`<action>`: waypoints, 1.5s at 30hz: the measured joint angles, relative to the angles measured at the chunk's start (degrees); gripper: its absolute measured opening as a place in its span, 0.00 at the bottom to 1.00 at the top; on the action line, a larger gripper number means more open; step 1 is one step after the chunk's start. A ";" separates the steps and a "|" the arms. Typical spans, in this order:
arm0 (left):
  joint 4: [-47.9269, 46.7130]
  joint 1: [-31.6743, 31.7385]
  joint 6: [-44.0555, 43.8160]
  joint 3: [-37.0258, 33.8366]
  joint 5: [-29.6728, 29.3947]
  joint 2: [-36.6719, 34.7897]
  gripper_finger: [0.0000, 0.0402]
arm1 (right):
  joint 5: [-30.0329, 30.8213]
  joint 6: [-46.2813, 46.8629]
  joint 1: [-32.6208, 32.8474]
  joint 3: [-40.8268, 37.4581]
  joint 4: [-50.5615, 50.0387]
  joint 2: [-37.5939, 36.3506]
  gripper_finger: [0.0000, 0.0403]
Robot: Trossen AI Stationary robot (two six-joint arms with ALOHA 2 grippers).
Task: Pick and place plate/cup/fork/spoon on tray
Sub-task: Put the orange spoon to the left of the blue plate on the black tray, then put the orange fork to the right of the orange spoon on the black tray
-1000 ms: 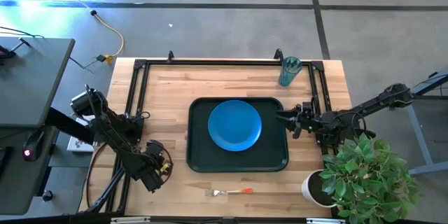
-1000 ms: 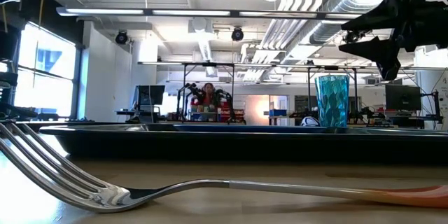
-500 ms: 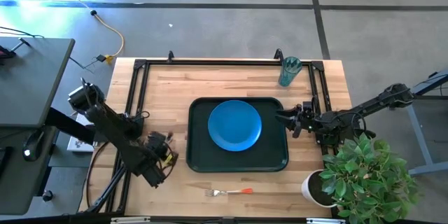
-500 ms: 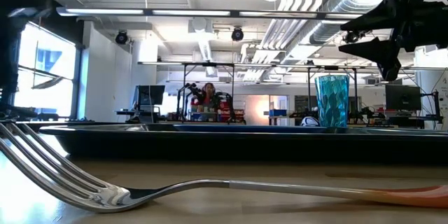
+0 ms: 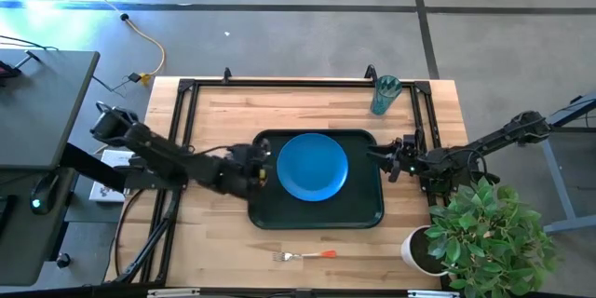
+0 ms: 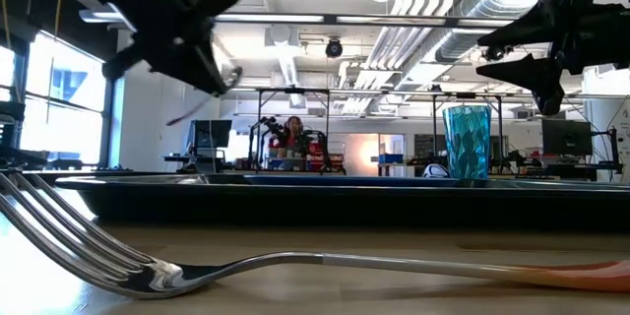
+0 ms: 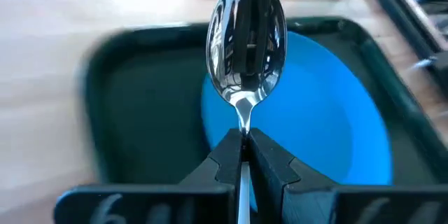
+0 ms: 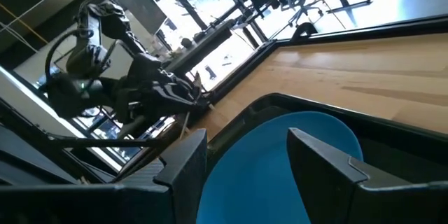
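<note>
Wooden worktop (image 5: 223, 116) carries the tray (image 5: 261, 214) near its middle, with the plate (image 5: 312, 166) already lying flat inside it. By the look of it, the spoon is the step in hand: the left claw (image 7: 243, 155) is clamped tight on the handle of the spoon (image 7: 246, 42), bowl pointing forward, and hangs over the tray's left edge just beside the plate. The right claw (image 5: 388, 161) waits with its fingers partly open over the tray's right rim. Outside the tray, the cup (image 5: 385, 94) stands upright at the far right corner and the fork (image 5: 304, 255) lies on the near edge. Next, I judge, the spoon wants lowering onto bare tray floor beside the plate, then releasing without letting it slide under the plate's rim.
</note>
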 joint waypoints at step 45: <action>38.92 -10.37 58.38 0.06 5.86 7.59 0.18 | -2.23 -1.51 0.01 0.15 8.37 15.25 0.47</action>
